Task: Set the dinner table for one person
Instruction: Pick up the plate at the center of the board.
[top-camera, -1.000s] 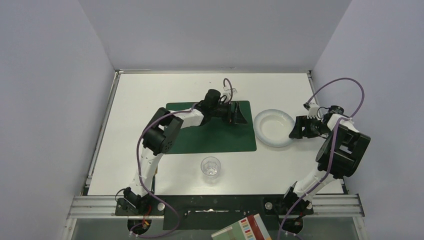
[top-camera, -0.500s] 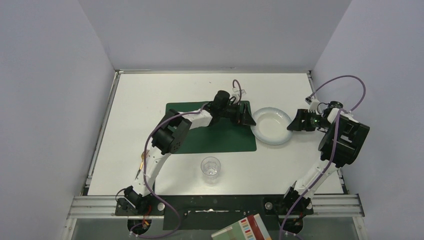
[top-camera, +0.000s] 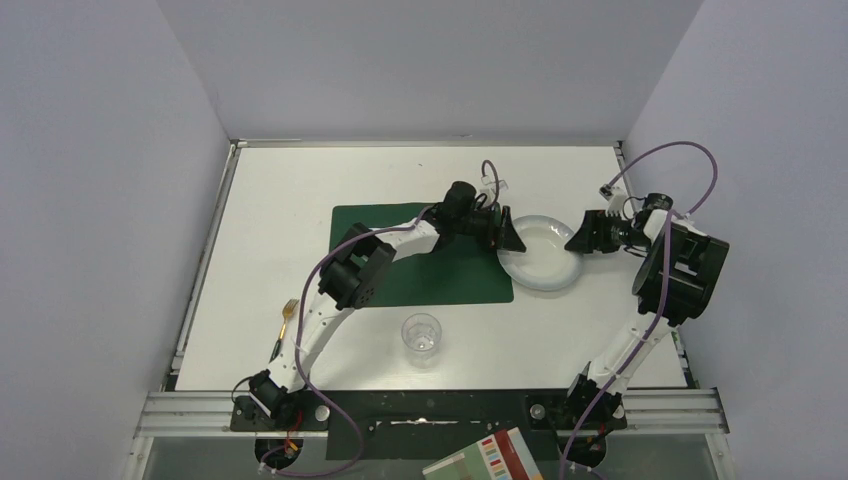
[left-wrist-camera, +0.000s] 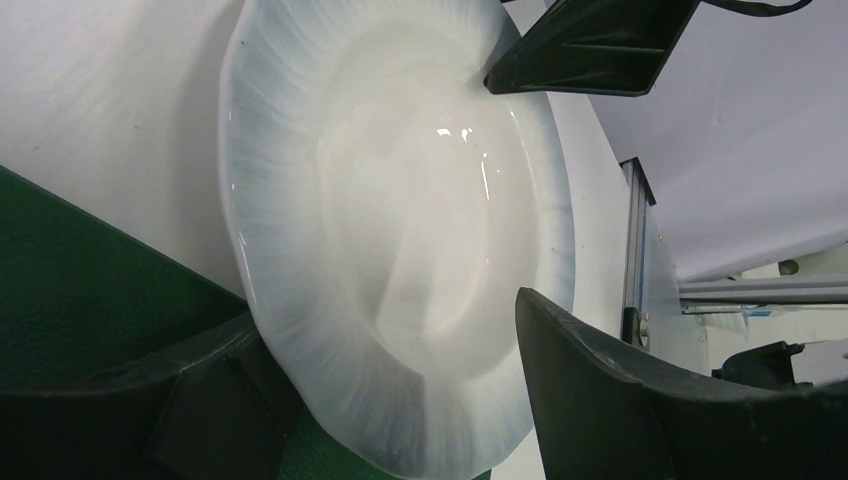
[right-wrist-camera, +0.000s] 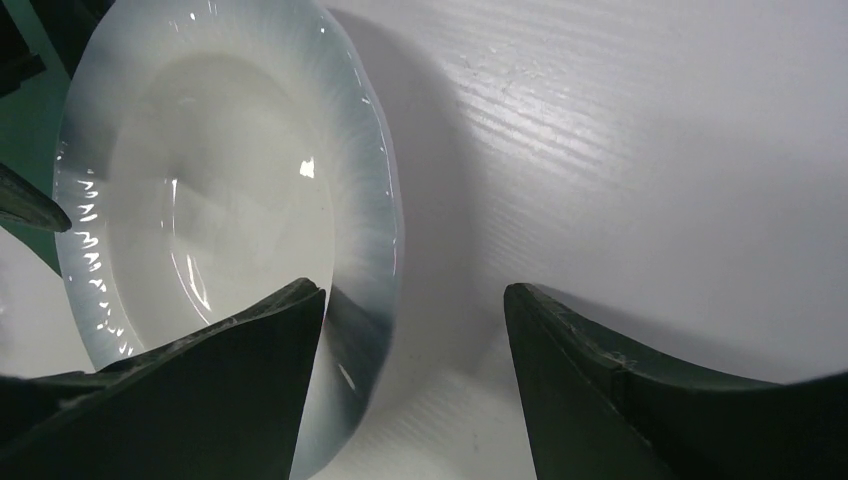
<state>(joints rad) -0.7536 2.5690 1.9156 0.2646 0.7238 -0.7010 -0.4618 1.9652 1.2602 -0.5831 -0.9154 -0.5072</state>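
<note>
A white plate (top-camera: 540, 253) lies on the dinner table (top-camera: 290, 200), just right of a dark green placemat (top-camera: 400, 270). My left gripper (top-camera: 508, 238) is open, its jaws straddling the plate's left rim; in the left wrist view the plate (left-wrist-camera: 400, 200) fills the gap of the gripper (left-wrist-camera: 390, 400), one finger (left-wrist-camera: 620, 400) over the bowl. My right gripper (top-camera: 583, 236) is open at the right rim. In the right wrist view one finger (right-wrist-camera: 220, 400) lies over the plate (right-wrist-camera: 200, 180), the other (right-wrist-camera: 650, 400) over bare table (right-wrist-camera: 650, 150), with a wide gap in the gripper (right-wrist-camera: 415, 380).
A clear plastic cup (top-camera: 421, 338) stands in front of the placemat. A gold fork (top-camera: 286, 318) lies near the left arm's lower link. A colourful booklet (top-camera: 485, 457) sits below the table's near rail. Grey walls enclose three sides.
My left gripper has travelled right, off the placemat, to the plate's left rim. The right gripper has shifted back and left, and the plate has slid slightly towards the placemat.
</note>
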